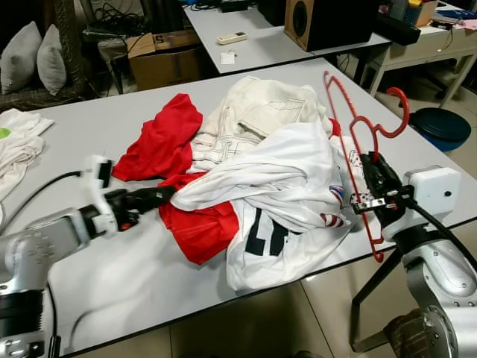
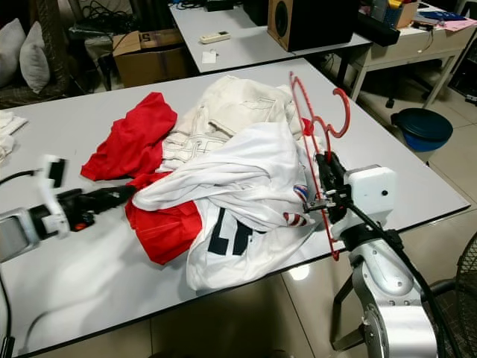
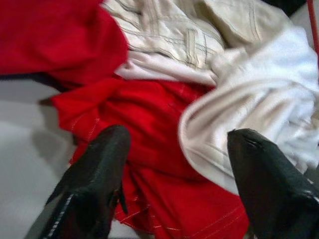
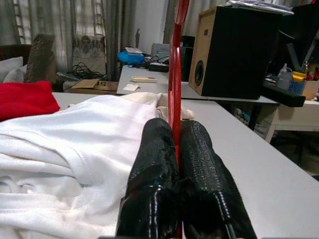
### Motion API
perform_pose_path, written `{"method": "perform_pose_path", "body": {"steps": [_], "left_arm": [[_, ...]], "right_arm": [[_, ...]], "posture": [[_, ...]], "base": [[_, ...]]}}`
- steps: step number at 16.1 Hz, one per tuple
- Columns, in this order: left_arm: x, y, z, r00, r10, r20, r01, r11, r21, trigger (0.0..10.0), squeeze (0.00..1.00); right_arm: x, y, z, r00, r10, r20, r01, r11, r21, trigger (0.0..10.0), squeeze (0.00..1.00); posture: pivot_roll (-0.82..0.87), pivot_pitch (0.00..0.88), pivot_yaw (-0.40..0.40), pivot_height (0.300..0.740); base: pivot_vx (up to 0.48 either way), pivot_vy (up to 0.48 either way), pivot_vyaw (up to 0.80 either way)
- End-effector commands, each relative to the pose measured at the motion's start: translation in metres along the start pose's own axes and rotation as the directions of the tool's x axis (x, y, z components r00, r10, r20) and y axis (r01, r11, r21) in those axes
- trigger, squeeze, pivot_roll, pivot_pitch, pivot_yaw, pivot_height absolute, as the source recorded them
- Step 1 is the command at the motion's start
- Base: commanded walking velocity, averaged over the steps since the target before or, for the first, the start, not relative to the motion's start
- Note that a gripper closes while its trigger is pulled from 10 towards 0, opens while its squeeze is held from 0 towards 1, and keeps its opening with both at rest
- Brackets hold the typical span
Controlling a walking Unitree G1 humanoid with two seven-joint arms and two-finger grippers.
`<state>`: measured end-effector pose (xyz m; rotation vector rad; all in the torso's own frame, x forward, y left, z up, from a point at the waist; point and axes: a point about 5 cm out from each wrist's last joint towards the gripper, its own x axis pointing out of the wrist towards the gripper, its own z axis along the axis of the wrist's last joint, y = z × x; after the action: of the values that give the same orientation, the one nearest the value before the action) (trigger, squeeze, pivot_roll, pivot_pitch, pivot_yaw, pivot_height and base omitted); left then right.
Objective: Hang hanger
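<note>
**Hanger gripped at the table edge; hanging not yet done**

A red hanger [image 1: 358, 142] is being held upright at the right-hand edge of the white table [image 1: 89, 134], its hook curling above and its lower bar reaching down past the table edge. It is being clamped by the right gripper [image 1: 370, 177], whose two black fingers [image 4: 154, 164] are being pressed together on the thin red wire, with no gap visible between them apart from the wire itself. The hanger is standing just beside the white shirt [image 1: 276, 179], possibly touching it; contact cannot be confirmed.

Progress is being judged as early: the hanger has been picked up, but no rail or hook to hang it on can be made out, so carrying and hanging are being counted as outstanding.

The left gripper [image 3: 174, 164] is being held low over the table at the other side of the clothes pile, its jaws standing wide apart and holding nothing. Red cloth [image 3: 164, 119] is lying between the fingertips, with the white shirt near one of them. A cream garment [image 1: 253, 112] is lying behind the pile.
</note>
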<state>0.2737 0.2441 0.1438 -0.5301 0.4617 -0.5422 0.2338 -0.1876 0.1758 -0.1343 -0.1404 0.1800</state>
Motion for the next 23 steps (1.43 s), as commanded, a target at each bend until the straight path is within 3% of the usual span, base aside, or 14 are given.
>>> {"method": "perform_pose_path", "body": {"steps": [1, 3, 6, 8, 10, 13, 14, 16, 21, 22, 23], "left_arm": [[-0.003, -0.001, -0.001, 0.999, -0.004, 0.033, 0.005, 0.999, -0.045, 10.0, 1.00], [-0.006, -0.004, -0.002, 0.993, -0.049, 0.108, 0.066, 0.985, -0.160, 10.0, 1.00], [-0.015, -0.013, -0.013, 0.993, -0.117, 0.022, 0.119, 0.978, -0.173, 10.0, 1.00], [-0.014, -0.012, -0.027, 0.994, -0.074, -0.074, 0.060, 0.982, -0.181, 10.0, 1.00], [-0.010, -0.014, -0.035, 0.990, -0.080, -0.117, 0.057, 0.980, -0.188, 10.0, 1.00], [0.007, -0.021, -0.039, 0.990, -0.134, -0.050, 0.117, 0.959, -0.260, 10.0, 0.96], [0.013, -0.024, -0.036, 0.986, -0.166, -0.007, 0.157, 0.945, -0.288, 10.0, 0.00], [0.020, -0.025, -0.035, 0.985, -0.174, 0.011, 0.169, 0.937, -0.307, 10.0, 0.00], [0.040, -0.015, -0.040, 0.996, -0.082, 0.031, 0.087, 0.943, -0.320, 10.0, 0.00], [0.044, -0.011, -0.042, 0.998, -0.051, 0.033, 0.059, 0.946, -0.318, 0.1, 0.00], [0.046, -0.010, -0.040, 0.997, -0.041, 0.070, 0.061, 0.944, -0.323, 0.0, 0.00]], "right_arm": [[0.005, 0.004, 0.001, 1.000, 0.027, 0.006, -0.028, 1.000, 0.014, 10.0, 0.00], [0.007, 0.005, 0.000, 0.999, 0.036, 0.005, -0.036, 0.999, 0.020, 10.0, 0.00], [0.007, 0.006, 0.000, 0.999, 0.040, 0.006, -0.040, 0.999, 0.028, 10.0, 0.00], [0.005, 0.008, -0.001, 0.999, 0.042, 0.003, -0.042, 0.998, 0.036, 10.0, 0.00], [0.004, 0.008, -0.002, 0.999, 0.039, 0.000, -0.039, 0.998, 0.040, 10.0, 0.00], [0.005, 0.009, -0.001, 0.999, 0.035, 0.004, -0.036, 0.998, 0.045, 10.0, 0.00], [0.005, 0.011, -0.002, 0.999, 0.035, 0.003, -0.035, 0.998, 0.047, 10.0, 0.00], [0.004, 0.011, -0.002, 0.999, 0.034, 0.002, -0.034, 0.998, 0.050, 10.0, 0.00], [0.004, 0.012, -0.001, 1.000, 0.029, 0.003, -0.029, 0.998, 0.050, 10.0, 0.00], [0.004, 0.012, -0.001, 1.000, 0.028, 0.004, -0.028, 0.998, 0.051, 10.0, 0.00], [0.004, 0.013, 0.000, 1.000, 0.028, 0.006, -0.028, 0.998, 0.051, 10.0, 0.00]], "posture": [[0.01, 0.000, 0.065, 0.740], [0.02, 0.000, 0.060, 0.740], [0.02, 0.000, 0.064, 0.740], [0.01, 0.000, 0.067, 0.740], [0.01, 0.000, 0.070, 0.740], [0.00, 0.000, 0.078, 0.740], [0.00, 0.000, 0.079, 0.740], [0.00, 0.000, 0.081, 0.740], [-0.01, 0.000, 0.082, 0.740], [-0.01, 0.000, 0.085, 0.740], [-0.02, 0.000, 0.086, 0.740]], "base": [[0.000, 0.000, 0.00], [0.000, 0.000, 0.00], [0.000, 0.000, 0.00], [0.000, 0.000, 0.00], [0.000, 0.000, 0.00], [0.000, 0.000, 0.00], [0.000, 0.000, 0.00], [0.000, 0.000, 0.00], [0.000, 0.000, 0.00], [0.000, 0.000, 0.00], [0.000, 0.000, 0.00]]}}
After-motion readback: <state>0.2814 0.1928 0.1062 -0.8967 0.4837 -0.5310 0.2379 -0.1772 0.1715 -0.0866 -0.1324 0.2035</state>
